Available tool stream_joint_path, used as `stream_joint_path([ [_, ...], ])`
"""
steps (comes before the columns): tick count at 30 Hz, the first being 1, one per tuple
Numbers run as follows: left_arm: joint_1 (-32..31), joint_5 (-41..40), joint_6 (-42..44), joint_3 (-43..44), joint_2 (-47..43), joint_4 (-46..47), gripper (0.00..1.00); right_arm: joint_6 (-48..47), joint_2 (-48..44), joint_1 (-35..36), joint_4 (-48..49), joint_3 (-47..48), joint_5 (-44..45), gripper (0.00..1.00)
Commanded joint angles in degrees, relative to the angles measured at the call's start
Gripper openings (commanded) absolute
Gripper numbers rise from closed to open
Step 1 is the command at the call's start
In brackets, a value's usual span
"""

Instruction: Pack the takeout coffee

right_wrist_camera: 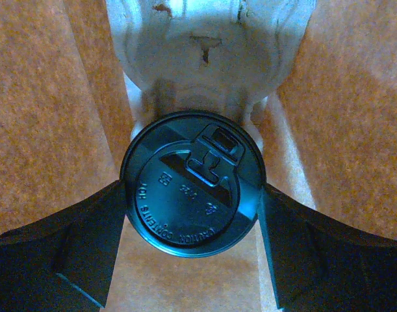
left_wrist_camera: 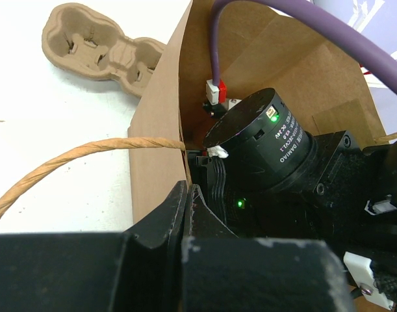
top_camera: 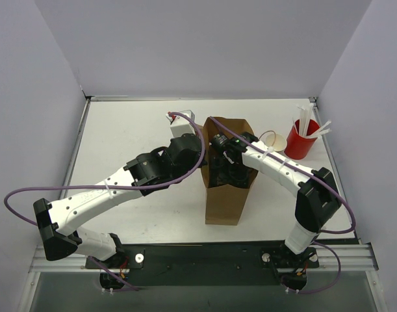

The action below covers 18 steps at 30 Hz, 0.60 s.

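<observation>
A brown paper bag [top_camera: 225, 195] stands open at the table's middle. My right gripper [top_camera: 229, 174] reaches down inside it. In the right wrist view its fingers [right_wrist_camera: 88, 234] press both sides of the takeout coffee's round black lid [right_wrist_camera: 193, 182], so the right gripper [right_wrist_camera: 193, 195] is shut on the cup just above the bag's floor. The cup's kraft body is hidden under the lid. My left gripper [left_wrist_camera: 188, 188] is shut on the bag's left rim [left_wrist_camera: 159, 130], beside the twine handle [left_wrist_camera: 68, 159]. It also shows in the top view [top_camera: 201, 144].
A red cup with white sticks [top_camera: 301, 140] and plain tan paper cups [top_camera: 271, 140] stand right of the bag. A pulp cup carrier [left_wrist_camera: 97, 49] lies on the table left of the bag. A pale moulded shape [right_wrist_camera: 204, 45] sits inside the bag beyond the cup.
</observation>
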Motion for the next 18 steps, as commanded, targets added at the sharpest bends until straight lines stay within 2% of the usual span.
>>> stream_joint_path([
  [1, 0.17, -1.49, 0.31, 1.63, -0.74, 2.84, 0.0, -0.48, 1.09, -0.03, -3.46, -1.69, 2.25, 0.41],
  [18, 0.17, -1.49, 0.66, 1.54, -0.39, 3.19, 0.0, -0.75, 2.32, -0.03, -2.23, -4.24, 2.16, 0.41],
])
